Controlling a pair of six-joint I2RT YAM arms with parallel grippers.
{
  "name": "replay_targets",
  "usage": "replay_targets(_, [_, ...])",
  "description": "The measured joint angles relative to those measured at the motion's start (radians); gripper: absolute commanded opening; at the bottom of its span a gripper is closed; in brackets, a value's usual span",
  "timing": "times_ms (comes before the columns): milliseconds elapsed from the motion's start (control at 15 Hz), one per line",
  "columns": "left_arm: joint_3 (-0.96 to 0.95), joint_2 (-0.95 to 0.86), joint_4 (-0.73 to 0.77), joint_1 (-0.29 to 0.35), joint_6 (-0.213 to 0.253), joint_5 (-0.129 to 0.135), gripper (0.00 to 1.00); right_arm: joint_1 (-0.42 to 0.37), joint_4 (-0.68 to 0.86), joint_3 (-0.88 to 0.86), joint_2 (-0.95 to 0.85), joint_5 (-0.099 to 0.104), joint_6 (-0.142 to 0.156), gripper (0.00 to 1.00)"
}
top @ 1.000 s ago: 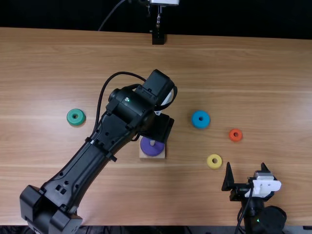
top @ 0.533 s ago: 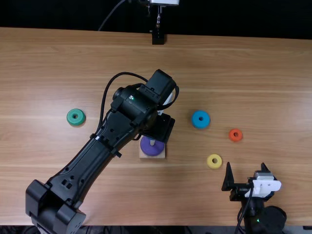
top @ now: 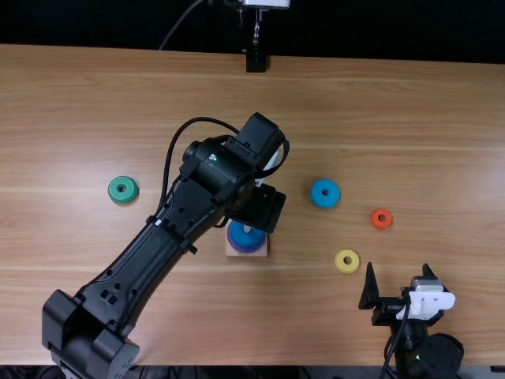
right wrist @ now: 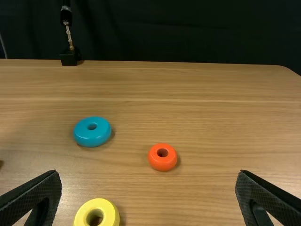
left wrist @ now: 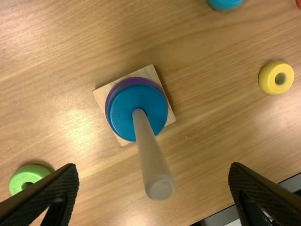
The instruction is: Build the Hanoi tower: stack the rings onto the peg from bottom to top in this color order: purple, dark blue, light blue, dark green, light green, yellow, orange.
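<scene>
The dark green ring [top: 122, 189] lies leftmost; the left end effector [top: 260, 208], spread wide, hangs over the peg [left wrist: 151, 157], whose dark blue ring [left wrist: 123, 112] tops the purple ring [left wrist: 133, 81]. Rightward: light blue ring [top: 324, 202], yellow ring [top: 338, 261], orange ring [top: 374, 220], right end effector [top: 398, 271], wide apart.

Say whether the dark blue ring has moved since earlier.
Yes, down: the dark blue ring now lies on the previously bare purple ring on the wooden base.
</scene>
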Motion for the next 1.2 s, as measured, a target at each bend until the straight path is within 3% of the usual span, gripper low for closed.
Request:
replay_targets(200, [0.009, 0.000, 0.002, 0.011, 0.000, 0.003, 1.00, 0.000, 0.000, 0.000, 0.000, 0.000, 0.000, 1.00])
replay_targets(667, [0.035, -0.063, 0.204, 0.155, 0.000, 0.007, 1.00, 0.000, 0.000, 0.000, 0.000, 0.000, 0.000, 1.00])
replay_targets(933, [-0.033, -0.189, 0.250, 0.293, 0.001, 0.069, 1.00, 0.000, 0.000, 0.000, 0.000, 0.000, 0.000, 1.00])
replay_targets(1200, [-0.342, -0.409, 0.481, 0.488, 0.001, 0.082, 1.00, 0.000, 0.000, 0.000, 0.000, 0.000, 0.000, 1.00])
